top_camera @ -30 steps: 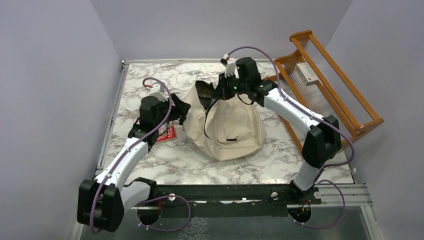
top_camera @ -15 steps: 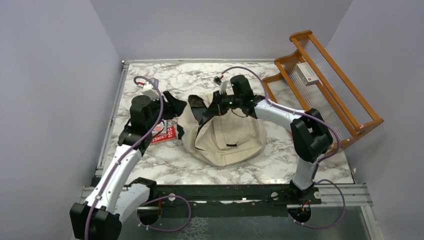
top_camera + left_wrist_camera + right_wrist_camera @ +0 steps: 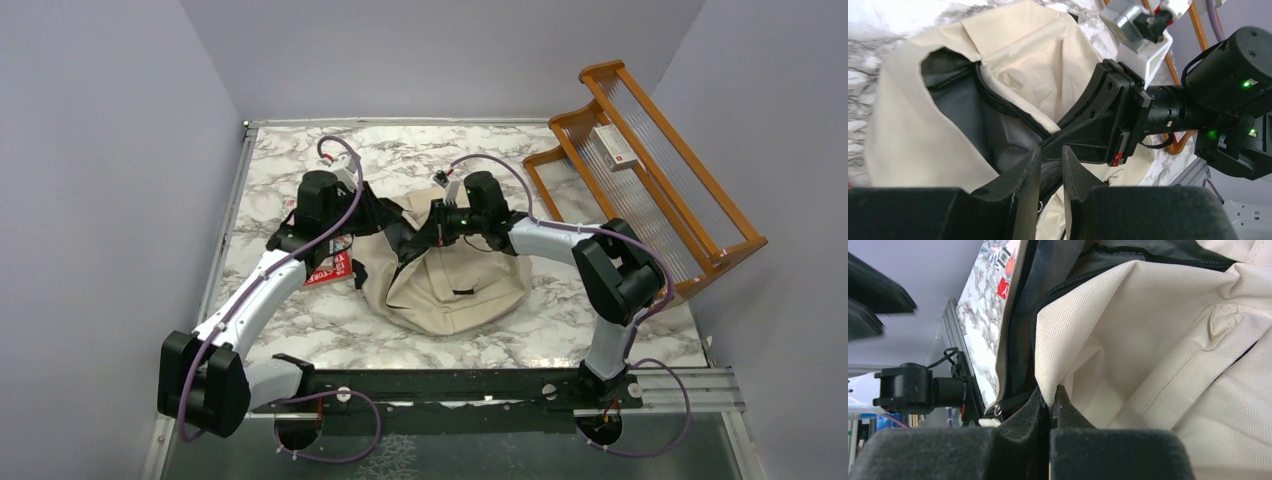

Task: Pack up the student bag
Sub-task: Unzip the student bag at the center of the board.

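Between the tips of my right gripper (image 3: 1049, 392), pressed tight together, sits a thin fold of the bag's (image 3: 460, 285) cream rim. The rest of the bag slumps on the table (image 3: 300, 160), below and ahead of both jaws. My left gripper (image 3: 1050, 152) is all but closed, in the air above the bag's mouth, clear of the dark lining. If I pull too hard, that fold could slip free and the mouth would collapse.

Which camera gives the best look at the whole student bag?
Top external: the whole student bag shows. Left wrist shows just its open mouth and grey lining; right wrist, only close-up cream fabric and zipper.
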`<state>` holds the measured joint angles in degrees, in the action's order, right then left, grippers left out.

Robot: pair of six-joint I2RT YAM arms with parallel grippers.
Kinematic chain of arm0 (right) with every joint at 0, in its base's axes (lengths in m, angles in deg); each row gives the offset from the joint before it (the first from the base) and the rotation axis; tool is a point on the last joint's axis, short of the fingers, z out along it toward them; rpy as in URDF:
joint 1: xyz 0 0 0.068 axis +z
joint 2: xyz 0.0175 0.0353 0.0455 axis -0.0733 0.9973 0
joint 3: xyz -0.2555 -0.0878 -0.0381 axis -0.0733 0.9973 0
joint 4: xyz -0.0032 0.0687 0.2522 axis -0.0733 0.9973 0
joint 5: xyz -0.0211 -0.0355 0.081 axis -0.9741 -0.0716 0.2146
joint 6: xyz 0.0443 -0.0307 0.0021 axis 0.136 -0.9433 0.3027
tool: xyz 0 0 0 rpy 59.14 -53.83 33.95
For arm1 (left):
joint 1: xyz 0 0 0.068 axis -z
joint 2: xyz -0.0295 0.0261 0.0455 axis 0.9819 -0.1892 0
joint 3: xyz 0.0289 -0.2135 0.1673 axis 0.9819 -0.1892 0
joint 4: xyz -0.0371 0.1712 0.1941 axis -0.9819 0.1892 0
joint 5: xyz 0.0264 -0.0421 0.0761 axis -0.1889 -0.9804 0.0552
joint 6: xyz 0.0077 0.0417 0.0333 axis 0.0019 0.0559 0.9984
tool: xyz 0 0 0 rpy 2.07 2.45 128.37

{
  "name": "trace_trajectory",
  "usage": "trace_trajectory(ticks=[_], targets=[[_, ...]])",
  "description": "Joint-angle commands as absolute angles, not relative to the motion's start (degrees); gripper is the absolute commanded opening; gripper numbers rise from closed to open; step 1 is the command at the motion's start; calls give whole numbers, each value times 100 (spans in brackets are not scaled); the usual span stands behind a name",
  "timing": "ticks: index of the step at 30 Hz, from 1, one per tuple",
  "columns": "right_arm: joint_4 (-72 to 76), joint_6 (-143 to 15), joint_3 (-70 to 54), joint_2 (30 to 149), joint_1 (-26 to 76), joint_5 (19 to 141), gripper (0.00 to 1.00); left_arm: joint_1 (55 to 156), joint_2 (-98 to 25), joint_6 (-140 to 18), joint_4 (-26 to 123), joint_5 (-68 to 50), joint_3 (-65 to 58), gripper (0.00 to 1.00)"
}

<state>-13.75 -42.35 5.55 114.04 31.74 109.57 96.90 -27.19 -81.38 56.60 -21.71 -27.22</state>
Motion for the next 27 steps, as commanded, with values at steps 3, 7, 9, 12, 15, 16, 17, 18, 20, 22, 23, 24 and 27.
trace_trajectory(ticks=[3, 7, 9, 12, 15, 16, 17, 18, 20, 22, 23, 24, 27], targets=[[-1617, -4015, 626, 11239, 3208, 10753, 1, 10229, -3230, -8023, 5741, -2242, -2483, 22], [-1601, -4005, 652, 11180, 3205, 10664, 1, 10449, -3267, -8065, 5923, -2019, -2678, 22], [-1588, -4005, 638, 11175, 3202, 10678, 0, 10496, -3232, -8102, 5937, -1957, -2821, 22], [-1586, -3997, 627, 11169, 3205, 10701, 1, 10522, -3132, -8114, 6035, -1839, -2975, 23], [-1563, -4000, 613, 11175, 3203, 10701, 1, 10529, -2862, -8091, 6192, -1657, -3115, 27], [-1550, -4004, 603, 11175, 3203, 10706, 1, 10529, -2732, -8080, 6251, -1598, -3159, 28], [-1529, -4025, 588, 11181, 3201, 10710, 1, 10529, -2560, -8063, 6316, -1541, -3202, 30], [-1501, -4034, 572, 11176, 3203, 10718, 0, 10529, -2429, -8052, 6377, -1491, -3253, 32], [-1441, -4061, 538, 11169, 3209, 10732, 1, 10529, -2188, -8057, 6476, -1451, -3376, 37], [-1380, -4090, 501, 11154, 3206, 10749, 0, 10529, -1969, -8082, 6497, -1520, -3535, 42], [-1363, -4101, 503, 11145, 3207, 10754, 1, 10529, -1895, -8093, 6478, -1570, -3615, 45], [-1345, -4102, 498, 11141, 3204, 10746, 0, 10529, -1837, -8094, 6452, -1665, -3716, 48], [-1321, -4111, 501, 11131, 3207, 10760, 1, 10529, -1811, -8018, 6411, -1944, -3899, 51]])
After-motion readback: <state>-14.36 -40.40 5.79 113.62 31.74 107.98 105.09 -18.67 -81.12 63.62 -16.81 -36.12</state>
